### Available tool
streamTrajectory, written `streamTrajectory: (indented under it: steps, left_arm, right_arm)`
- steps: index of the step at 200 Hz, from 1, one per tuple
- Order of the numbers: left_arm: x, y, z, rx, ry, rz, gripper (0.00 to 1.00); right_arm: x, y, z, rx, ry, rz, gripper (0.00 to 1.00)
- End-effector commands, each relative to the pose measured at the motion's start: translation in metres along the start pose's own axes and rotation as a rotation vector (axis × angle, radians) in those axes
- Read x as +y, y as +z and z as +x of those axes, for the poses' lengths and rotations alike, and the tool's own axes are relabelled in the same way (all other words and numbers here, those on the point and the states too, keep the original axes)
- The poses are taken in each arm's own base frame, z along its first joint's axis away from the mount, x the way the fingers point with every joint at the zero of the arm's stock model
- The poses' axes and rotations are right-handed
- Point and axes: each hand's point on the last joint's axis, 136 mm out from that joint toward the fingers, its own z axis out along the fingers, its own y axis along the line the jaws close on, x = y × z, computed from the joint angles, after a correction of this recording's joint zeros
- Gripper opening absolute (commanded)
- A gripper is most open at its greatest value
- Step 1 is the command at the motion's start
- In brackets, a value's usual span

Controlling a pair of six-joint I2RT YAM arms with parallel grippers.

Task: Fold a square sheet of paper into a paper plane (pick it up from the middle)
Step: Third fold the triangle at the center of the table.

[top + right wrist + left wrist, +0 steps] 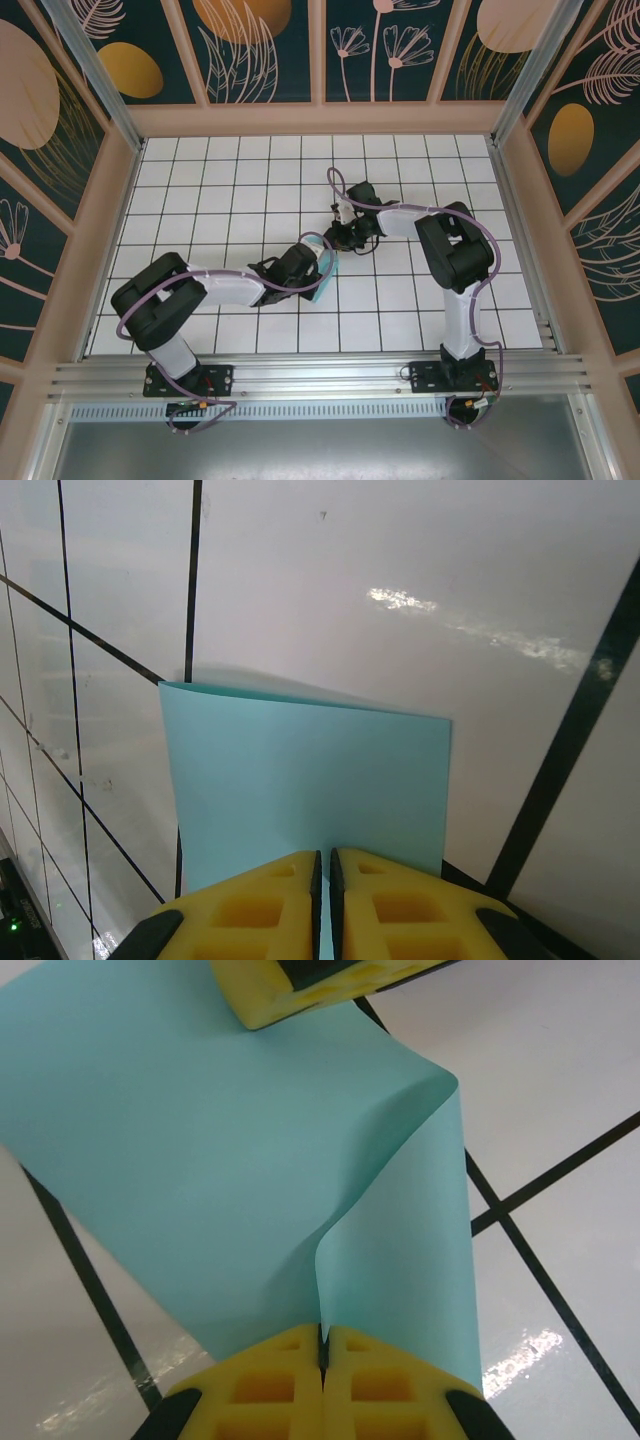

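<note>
Though pinched at only one end, turquoise paper (200, 1140), bowed.

Turquoise paper (324, 290) at left end effector (322, 263), right end effector (341, 242) just beyond, mid tiled table (200, 200)

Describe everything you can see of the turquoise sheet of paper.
The sheet of paper is thin, plain turquoise and matte. It seems held just above the white tiled table, bent into a soft curl with one flap turning over, not pressed flat. The left claw pinches one edge between its yellow pads; the right claw is slightly open around the far side.
</note>
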Motion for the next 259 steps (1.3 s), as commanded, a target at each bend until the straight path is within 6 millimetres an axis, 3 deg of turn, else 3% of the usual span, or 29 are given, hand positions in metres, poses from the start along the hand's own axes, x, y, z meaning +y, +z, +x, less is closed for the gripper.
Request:
streamTrajectory:
  steps: [1,57,114,142,167,188,208,226,259]
  left_arm:
    - [0.008,-0.011,-0.004,-0.035,-0.026,-0.029,0.00]
    - [-0.004,0.005,0.006,0.020,-0.027,0.033,0.00]
    - [0.005,0.004,0.010,0.027,-0.010,-0.010,0.00]
    - [0.003,0.007,0.015,0.045,-0.010,0.001,0.00]
    - [0.006,0.005,0.015,0.038,-0.017,-0.009,0.00]
    - [0.004,0.005,0.014,0.036,-0.015,-0.004,0.00]
    - [0.002,0.005,0.012,0.035,-0.010,0.003,0.00]
    - [0.001,0.006,0.010,0.035,-0.002,0.012,0.00]
    - [0.001,0.007,0.012,0.044,0.009,0.008,0.00]
  right_arm:
    - [-0.017,0.013,0.025,0.061,0.038,0.065,0.16]
    - [-0.014,0.012,0.023,0.051,0.039,0.055,0.16]
    - [-0.005,0.008,0.018,0.030,0.034,0.023,0.17]
    - [0.013,-0.023,-0.009,-0.086,0.024,0.014,0.19]
    - [0.011,-0.062,-0.020,-0.218,0.072,0.027,0.20]
    - [0.019,-0.073,0.002,-0.240,0.100,-0.047,0.17]
    - [0.036,-0.069,0.032,-0.229,0.109,-0.125,0.12]
    - [0.039,-0.060,0.053,-0.211,0.136,-0.137,0.12]
    - [0.044,-0.042,0.066,-0.172,0.152,-0.134,0.11]
